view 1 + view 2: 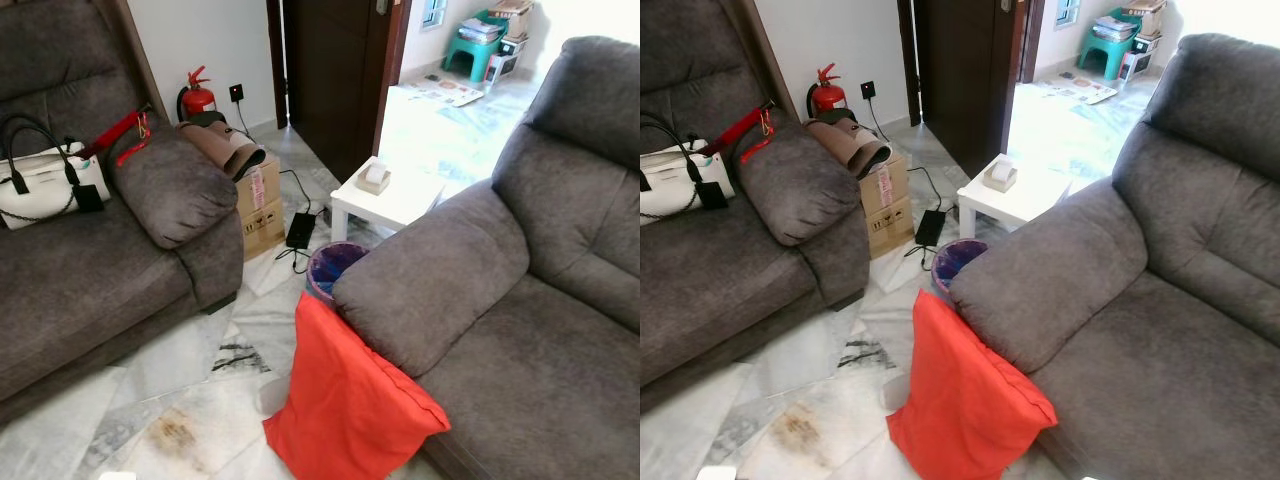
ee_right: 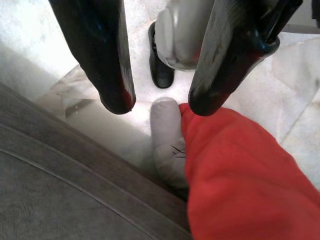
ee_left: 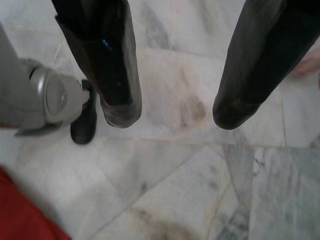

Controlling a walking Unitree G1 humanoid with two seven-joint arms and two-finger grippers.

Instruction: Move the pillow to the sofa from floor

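Observation:
A red pillow (image 1: 345, 395) stands on the marble floor, leaning against the front of the grey sofa (image 1: 520, 300) on the right, below its armrest. A corner of the pillow (image 3: 22, 217) shows in the left wrist view, and the pillow (image 2: 240, 175) shows beside the sofa's base in the right wrist view. My left gripper (image 3: 172, 107) hangs open over bare floor. My right gripper (image 2: 157, 102) is open over the floor beside the pillow, with nothing between its fingers.
A second grey sofa (image 1: 90, 270) on the left carries a white handbag (image 1: 45, 180). Between the sofas are a purple bin (image 1: 330, 268), a white side table (image 1: 385, 195), a cardboard box (image 1: 260, 205) and a cable. A small white object (image 2: 167, 140) lies by the pillow.

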